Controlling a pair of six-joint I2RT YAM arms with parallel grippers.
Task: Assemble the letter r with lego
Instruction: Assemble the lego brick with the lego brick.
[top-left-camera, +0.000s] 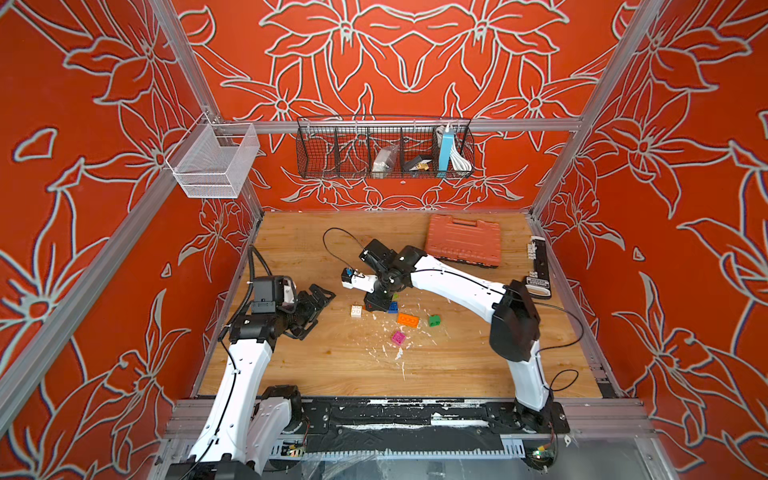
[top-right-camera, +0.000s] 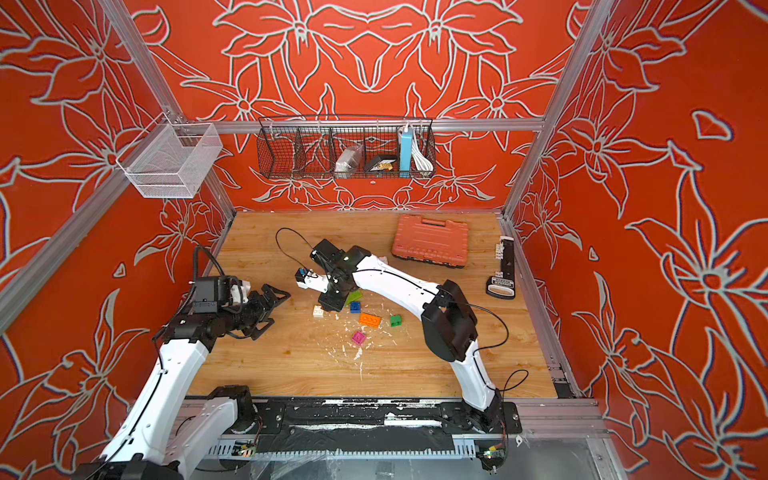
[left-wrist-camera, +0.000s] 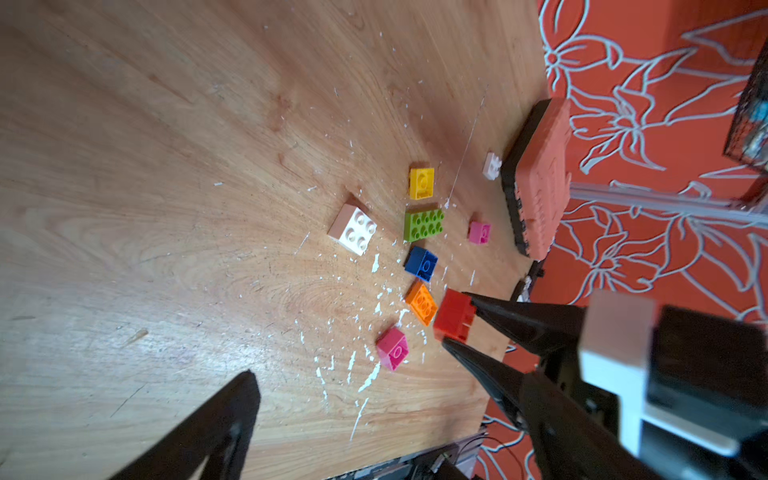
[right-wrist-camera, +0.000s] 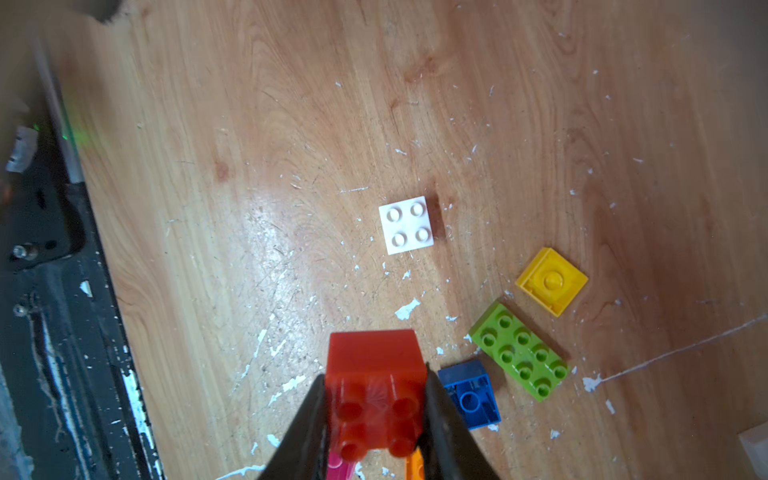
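Nearest the robot's base, a magenta brick (top-left-camera: 399, 337) lies loose on the table (top-left-camera: 332, 365). Behind it are an orange brick (top-left-camera: 408, 319) and a green brick (top-left-camera: 434, 320). Further, the right pincer (right-wrist-camera: 375, 374) is closed on a red brick (left-wrist-camera: 455, 316), probably to carry it for joining. The left pincer (top-left-camera: 322, 311) waits aside, wide open and empty. Farthest lies the orange case (top-left-camera: 463, 245), unused.

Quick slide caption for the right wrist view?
Right gripper shut on red brick; white brick, yellow brick, lime brick, blue brick loose on table.
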